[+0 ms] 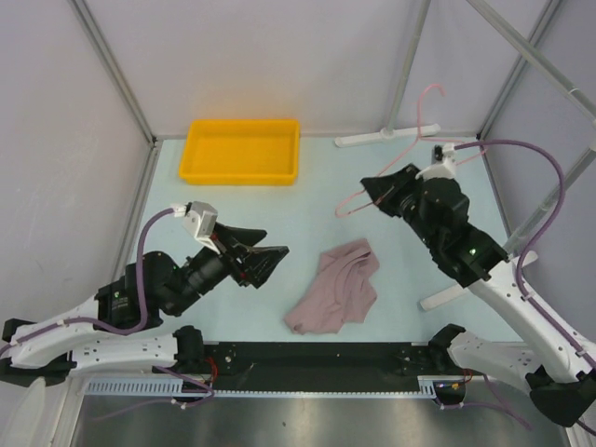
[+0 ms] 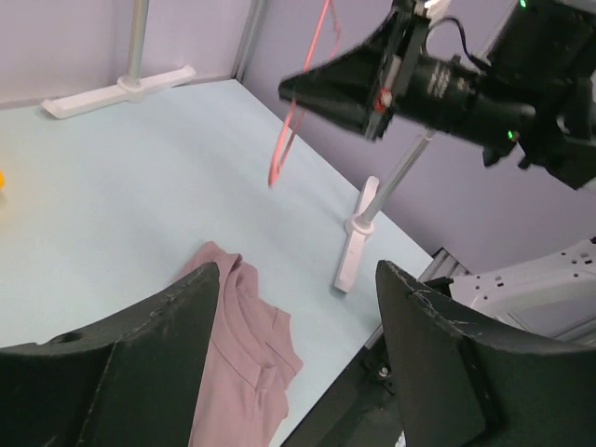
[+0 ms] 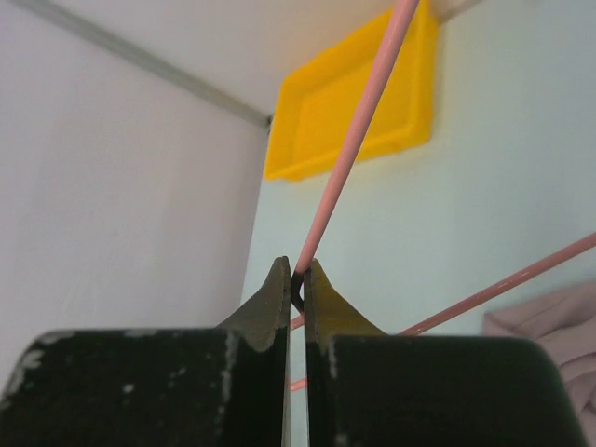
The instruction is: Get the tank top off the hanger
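Pale blue-green table (image 1: 307,214), tank top (image 1: 335,289) crumpled at lower centre, off the hanger (image 3: 360,121), its wire pinched by the right gripper (image 1: 377,191) at upper right, left gripper (image 1: 277,241) spread wide left of the garment, yellow bin (image 1: 242,151) behind.

No legible text, label, brand, number or sign on any surface.

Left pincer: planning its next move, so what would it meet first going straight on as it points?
Probably the pale blue tabletop beside the crumpled mauve tank top; depth is unclear.
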Controlling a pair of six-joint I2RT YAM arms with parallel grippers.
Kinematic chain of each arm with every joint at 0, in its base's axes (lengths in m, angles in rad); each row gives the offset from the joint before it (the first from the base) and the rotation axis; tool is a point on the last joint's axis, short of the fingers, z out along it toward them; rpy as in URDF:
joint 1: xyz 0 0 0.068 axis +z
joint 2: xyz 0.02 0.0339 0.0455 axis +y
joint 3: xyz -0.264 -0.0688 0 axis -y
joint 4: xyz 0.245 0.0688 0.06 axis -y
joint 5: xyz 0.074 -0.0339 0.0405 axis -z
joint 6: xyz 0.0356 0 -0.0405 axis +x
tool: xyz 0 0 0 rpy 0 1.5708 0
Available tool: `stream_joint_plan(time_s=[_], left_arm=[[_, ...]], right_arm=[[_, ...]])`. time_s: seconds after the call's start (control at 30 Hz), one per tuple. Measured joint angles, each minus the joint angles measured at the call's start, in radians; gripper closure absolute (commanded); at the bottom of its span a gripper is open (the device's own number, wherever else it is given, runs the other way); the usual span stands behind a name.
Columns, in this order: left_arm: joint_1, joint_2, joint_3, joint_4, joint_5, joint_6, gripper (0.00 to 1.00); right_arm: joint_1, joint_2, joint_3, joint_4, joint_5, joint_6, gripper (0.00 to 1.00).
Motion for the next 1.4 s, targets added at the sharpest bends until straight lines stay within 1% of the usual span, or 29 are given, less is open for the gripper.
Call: stream_joint_plan(time_s=[0.1,0.23,0.33,0.7,0.9,0.93,1.03,1.1,1.4], left_arm=[[0.0,-0.038,-0.039,-0.01,0.007,-0.022,0.25],[0.0,-0.039,-0.088,-0.049,0.023,-0.052,0.25],[0.0,-0.032,-0.106,-0.071,0.033,-0.068,0.25],[0.0,0.037,-0.105,-0.075,0.101,-0.085,0.24],[0.0,0.07,-0.105,-0.076,0.138,-0.093,0.22],[0.0,0.074,-0.105,-0.076,0.14,-0.095,0.19],[0.0,0.095,-0.105,-0.076,0.157,-0.103,0.18],[0.0,0.111,-0.105,-0.076,0.166,-0.112,0.16],[0.0,0.173,-0.105,-0.08,0.194,-0.138,0.15]], right_arm=[[-0.121,0.026,0.063,-0.011,0.015,-0.056,1.0],[-0.173,0.042,0.154,-0.007,0.069,-0.137,1.0],[-0.216,0.048,0.2,0.009,0.102,-0.161,1.0],[-0.326,0.171,0.325,0.027,0.189,-0.138,1.0],[-0.362,0.166,0.33,0.007,0.223,-0.075,1.0],[-0.37,0.164,0.328,0.007,0.226,-0.069,1.0],[-0.401,0.153,0.324,0.005,0.232,-0.046,1.0],[-0.419,0.143,0.316,0.002,0.235,-0.028,1.0],[-0.44,0.049,0.21,-0.035,0.252,0.049,1.0]])
